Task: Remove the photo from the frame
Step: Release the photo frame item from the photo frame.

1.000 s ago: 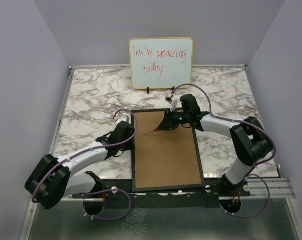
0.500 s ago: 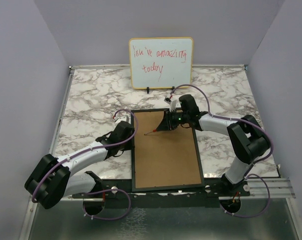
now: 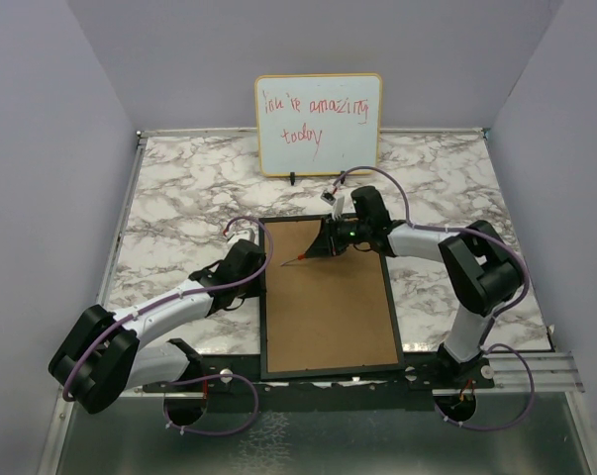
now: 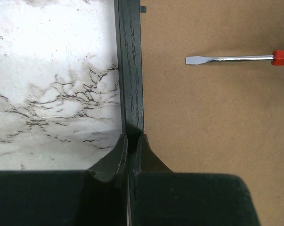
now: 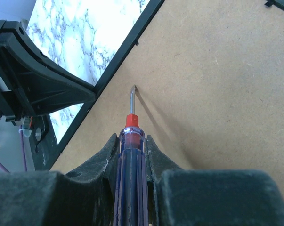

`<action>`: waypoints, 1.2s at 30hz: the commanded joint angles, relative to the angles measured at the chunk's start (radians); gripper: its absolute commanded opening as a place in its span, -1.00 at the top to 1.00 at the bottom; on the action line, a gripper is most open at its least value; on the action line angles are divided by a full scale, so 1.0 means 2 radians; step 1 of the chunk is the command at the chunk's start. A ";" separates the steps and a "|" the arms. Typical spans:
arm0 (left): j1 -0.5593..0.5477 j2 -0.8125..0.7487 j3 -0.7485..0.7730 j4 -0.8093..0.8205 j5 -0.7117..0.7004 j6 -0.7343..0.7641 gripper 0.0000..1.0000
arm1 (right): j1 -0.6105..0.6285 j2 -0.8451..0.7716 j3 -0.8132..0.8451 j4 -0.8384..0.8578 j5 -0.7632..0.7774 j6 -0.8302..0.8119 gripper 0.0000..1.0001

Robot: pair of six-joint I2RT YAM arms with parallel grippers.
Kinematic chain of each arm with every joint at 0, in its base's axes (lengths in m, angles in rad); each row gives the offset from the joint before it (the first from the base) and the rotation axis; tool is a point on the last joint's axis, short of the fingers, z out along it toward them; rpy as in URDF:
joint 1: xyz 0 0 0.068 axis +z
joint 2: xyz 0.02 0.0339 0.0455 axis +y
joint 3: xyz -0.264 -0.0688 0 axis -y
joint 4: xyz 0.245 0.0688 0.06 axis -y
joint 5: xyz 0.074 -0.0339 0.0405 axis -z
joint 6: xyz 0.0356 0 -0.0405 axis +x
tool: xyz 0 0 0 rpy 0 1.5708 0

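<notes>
Gripping a screwdriver (image 4: 236, 58), right pincer (image 5: 131, 143) hovers over back panel (image 3: 328, 307) seated in frame (image 4: 130, 70); left pincer (image 4: 131, 141) closed.

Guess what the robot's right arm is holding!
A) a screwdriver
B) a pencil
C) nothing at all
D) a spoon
A: the right fingers are closed on a screwdriver with a blue handle and a red collar, and its flat metal tip sits over the brown back of the frame.
</notes>
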 commanded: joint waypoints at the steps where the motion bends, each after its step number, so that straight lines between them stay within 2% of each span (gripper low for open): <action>1: -0.012 0.005 -0.018 -0.053 0.023 0.003 1.00 | -0.003 0.024 -0.009 0.034 -0.005 0.000 0.99; 10: -0.012 0.011 -0.015 -0.054 0.023 0.004 1.00 | -0.003 0.065 0.008 0.087 -0.008 0.033 0.99; 17: -0.011 0.011 -0.015 -0.053 0.022 0.005 1.00 | -0.006 0.102 0.054 0.078 0.002 0.034 0.99; 36: -0.012 0.007 -0.014 -0.054 0.023 0.007 1.00 | -0.006 0.141 0.073 0.067 -0.040 0.024 0.99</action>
